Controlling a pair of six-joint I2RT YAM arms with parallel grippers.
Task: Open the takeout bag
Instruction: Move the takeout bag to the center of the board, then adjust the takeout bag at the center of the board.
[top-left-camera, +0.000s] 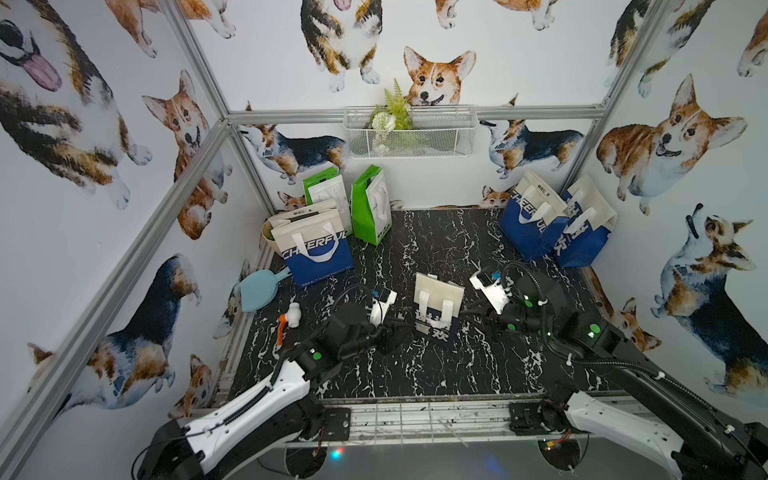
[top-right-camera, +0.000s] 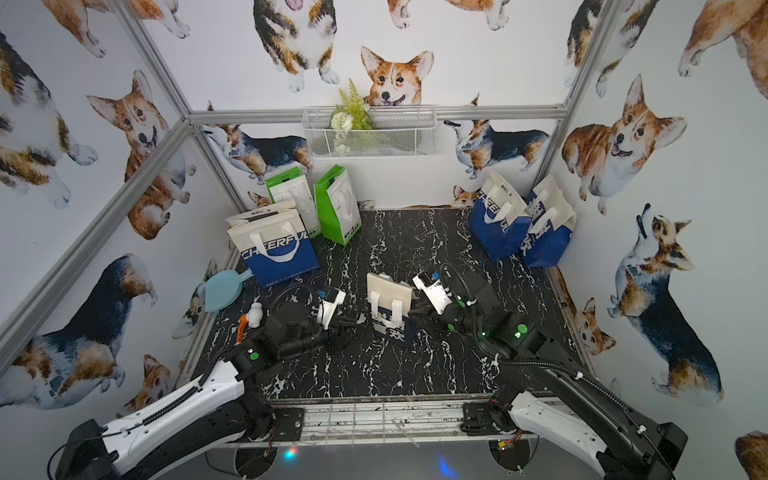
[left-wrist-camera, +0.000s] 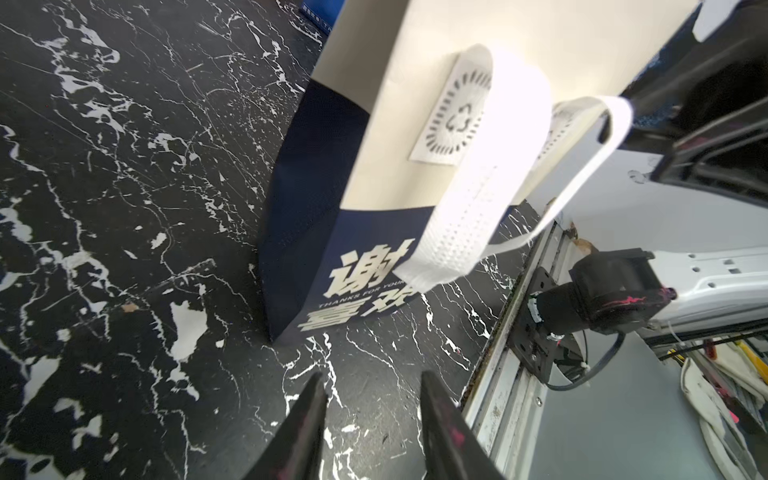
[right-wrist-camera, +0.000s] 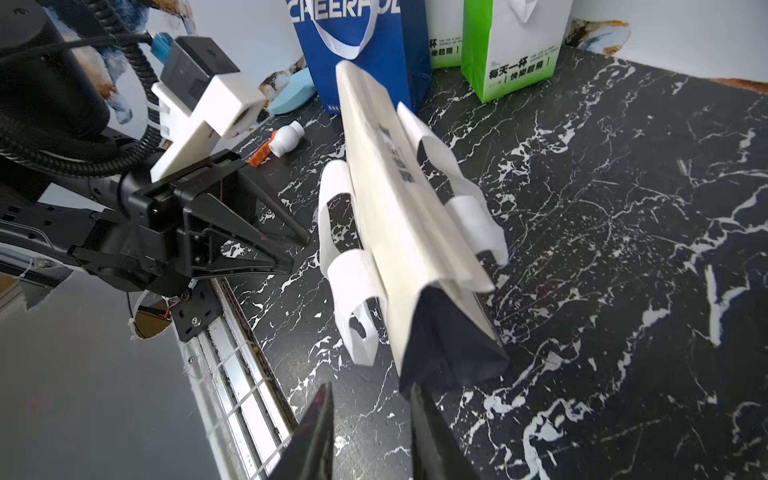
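As takeout bag (top-left-camera: 438, 305) is standing flat-shut betw. L gripper (left-wrist-camera: 370, 376) and R gripper (right-wrist-camera: 372, 386), we're seeing its long axis aiming at R one; L one is facing its front handle (left-wrist-camera: 478, 199); both jaws-apart, empty.

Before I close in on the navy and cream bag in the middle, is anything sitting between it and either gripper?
Nothing visible. Only marble tabletop lies between the left gripper and the takeout bag, and the right gripper is right at the bag's end. The white valve lies off to the side, out of both paths.
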